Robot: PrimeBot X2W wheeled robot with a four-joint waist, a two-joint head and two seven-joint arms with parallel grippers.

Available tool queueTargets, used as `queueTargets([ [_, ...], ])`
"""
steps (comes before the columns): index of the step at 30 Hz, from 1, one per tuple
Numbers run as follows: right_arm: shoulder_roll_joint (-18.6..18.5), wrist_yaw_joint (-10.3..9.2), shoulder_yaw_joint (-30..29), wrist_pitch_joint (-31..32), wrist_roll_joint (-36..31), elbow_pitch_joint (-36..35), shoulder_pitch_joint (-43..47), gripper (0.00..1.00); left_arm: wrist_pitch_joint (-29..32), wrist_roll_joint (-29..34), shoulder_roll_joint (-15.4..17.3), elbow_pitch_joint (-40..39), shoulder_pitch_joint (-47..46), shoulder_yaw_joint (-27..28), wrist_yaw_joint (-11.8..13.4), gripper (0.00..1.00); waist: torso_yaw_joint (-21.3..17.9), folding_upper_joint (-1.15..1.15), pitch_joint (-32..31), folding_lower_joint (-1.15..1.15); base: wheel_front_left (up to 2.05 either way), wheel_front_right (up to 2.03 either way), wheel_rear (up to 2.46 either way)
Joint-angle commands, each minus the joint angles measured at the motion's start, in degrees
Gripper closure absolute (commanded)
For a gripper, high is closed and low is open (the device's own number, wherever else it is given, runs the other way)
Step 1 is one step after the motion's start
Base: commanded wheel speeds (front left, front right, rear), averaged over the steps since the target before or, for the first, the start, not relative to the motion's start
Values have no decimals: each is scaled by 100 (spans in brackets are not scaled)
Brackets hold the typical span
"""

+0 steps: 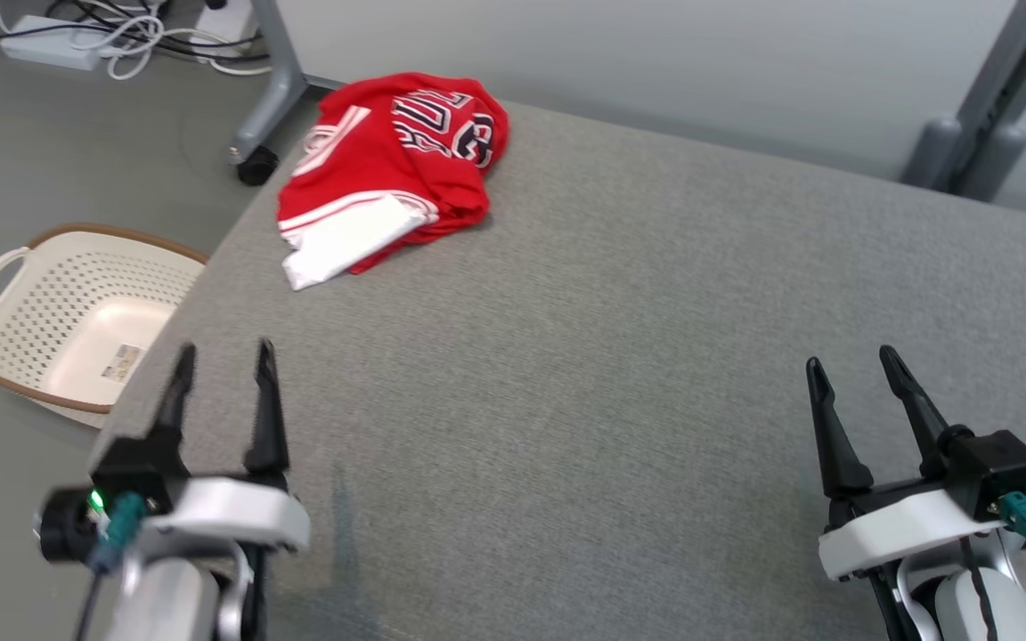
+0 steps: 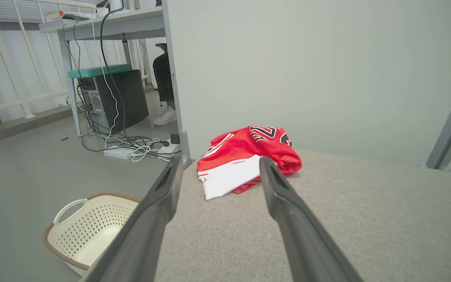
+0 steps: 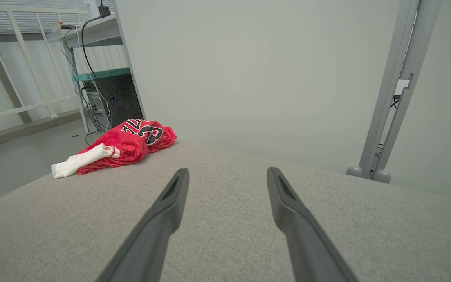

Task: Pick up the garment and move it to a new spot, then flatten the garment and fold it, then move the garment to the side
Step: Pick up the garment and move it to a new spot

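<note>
Left gripper (image 1: 225, 352) and right gripper (image 1: 850, 358) stand over the near edge of the table (image 1: 620, 374), with their fingers apart and holding nothing. The garment (image 1: 397, 169) lies bunched at the table's far left corner, well apart from both. Expect light, limp, slightly slick jersey fabric (it will drape and slide, not hold shape). Recommended hold: the white flap facing the table's near edge, or a raised red fold. The black-and-white lettering is creased and not legible.
</note>
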Motion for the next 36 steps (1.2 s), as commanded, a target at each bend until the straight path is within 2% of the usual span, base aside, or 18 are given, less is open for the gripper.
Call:
queueTargets([
  [1,-32,-1,-18,34,-70,-70,-82,0,-9,78,130,-39,-272,70,-48,0,-258,0,262,0,0,0,0],
  [6,-32,-1,-44,116,-226,-301,-289,0,56,225,692,165,-1255,250,-215,0,-709,0,722,0,0,0,0],
  [10,-33,-1,-64,181,-348,-488,-462,0,364,137,1120,466,-2181,347,-520,0,-1100,0,1121,0,0,0,0],
  [15,-31,-1,-117,237,-462,-699,-617,0,956,115,1636,1173,-3216,355,-856,0,-1506,0,1544,0,0,0,0],
  [20,-29,-1,-123,311,-519,-891,-741,0,1451,70,2003,2088,-3935,378,-1045,0,-1855,0,1867,0,0,0,0],
  [27,-28,-1,-171,402,-571,-1172,-776,0,2123,-67,2162,3170,-4349,187,-1352,0,-2121,0,2153,0,0,0,0],
  [36,-29,-1,-183,470,-577,-1372,-760,0,2589,-209,2132,3938,-4474,15,-1464,0,-2178,0,2329,0,0,0,0],
])
